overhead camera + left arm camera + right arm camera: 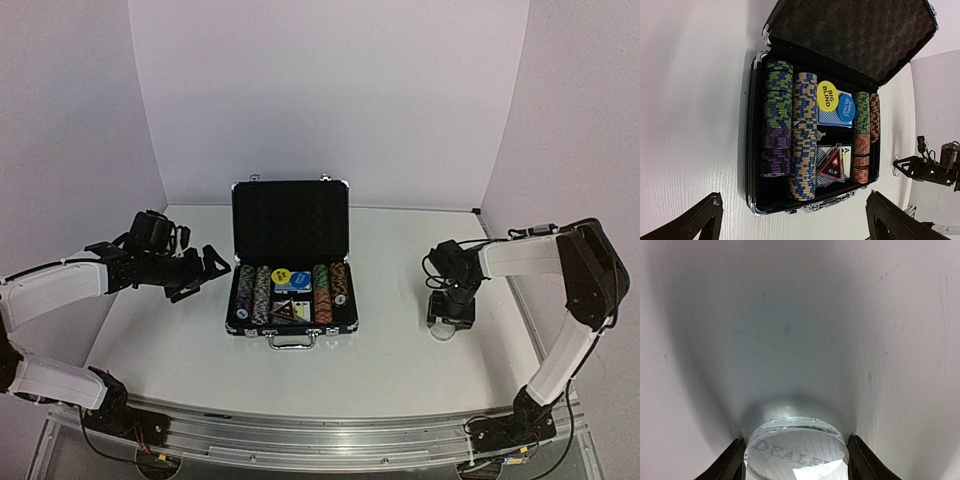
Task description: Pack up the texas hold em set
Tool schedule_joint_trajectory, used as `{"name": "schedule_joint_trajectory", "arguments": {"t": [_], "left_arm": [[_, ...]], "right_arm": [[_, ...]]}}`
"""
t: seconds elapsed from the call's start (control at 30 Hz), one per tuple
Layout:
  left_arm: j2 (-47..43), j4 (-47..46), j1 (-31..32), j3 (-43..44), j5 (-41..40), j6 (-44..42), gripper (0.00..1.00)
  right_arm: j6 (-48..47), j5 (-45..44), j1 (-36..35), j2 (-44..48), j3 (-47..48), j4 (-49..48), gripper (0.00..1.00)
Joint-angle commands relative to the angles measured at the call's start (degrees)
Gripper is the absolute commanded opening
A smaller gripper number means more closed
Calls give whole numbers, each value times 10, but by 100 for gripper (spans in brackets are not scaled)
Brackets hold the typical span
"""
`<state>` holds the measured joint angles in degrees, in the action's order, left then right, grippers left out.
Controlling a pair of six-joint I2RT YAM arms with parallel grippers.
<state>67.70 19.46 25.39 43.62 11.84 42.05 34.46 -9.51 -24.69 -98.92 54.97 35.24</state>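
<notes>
Clear round disc (pixel 797 452), near edge cut off, sits between fingers (pixel 734 464) of right tool (pixel 796 441); gripped. Left tool (pixel 792 207) gapes apart.

white table (pixel 400 365) under the left gripper (pixel 207 274) and right gripper (pixel 449 328); white walls (pixel 330 90) beyond and beside them; even light.

Left gripper (pixel 205 273) raised, jaws wide; right gripper (pixel 450 326) low, pointing down.

White table (pixel 400 335), pale backdrop walls (pixel 330 90), aluminium rail (pixel 320 432) along near edge.
</notes>
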Motion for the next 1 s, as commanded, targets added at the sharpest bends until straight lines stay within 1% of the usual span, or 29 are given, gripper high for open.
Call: {"name": "schedule_joint_trajectory", "arguments": {"t": [0.0,0.13,0.27,0.43,0.57,0.7,0.83,0.97], "left_arm": [[-26,-8,-3,-5,-6,2,100],[-38,-3,-3,-9,-9,2,100],[-52,8,-3,-13,-13,0,100],[-69,23,-3,-14,-17,-6,100],[-76,31,-3,-12,-15,-11,100],[-78,34,-4,-14,-13,-16,100],[-79,37,-3,-14,-10,-20,100],[-83,39,-3,-17,-8,-22,100]], "right_arm": [[7,14,-47,43,44,55,49],[-6,15,-100,64,113,68,48],[-33,24,-161,41,200,66,48],[-83,18,-222,-58,350,61,48],[-115,36,-257,-169,477,57,48],[-131,70,-276,-265,591,55,48],[-137,61,-279,-336,667,55,48],[-143,51,-279,-375,698,54,48]]}}
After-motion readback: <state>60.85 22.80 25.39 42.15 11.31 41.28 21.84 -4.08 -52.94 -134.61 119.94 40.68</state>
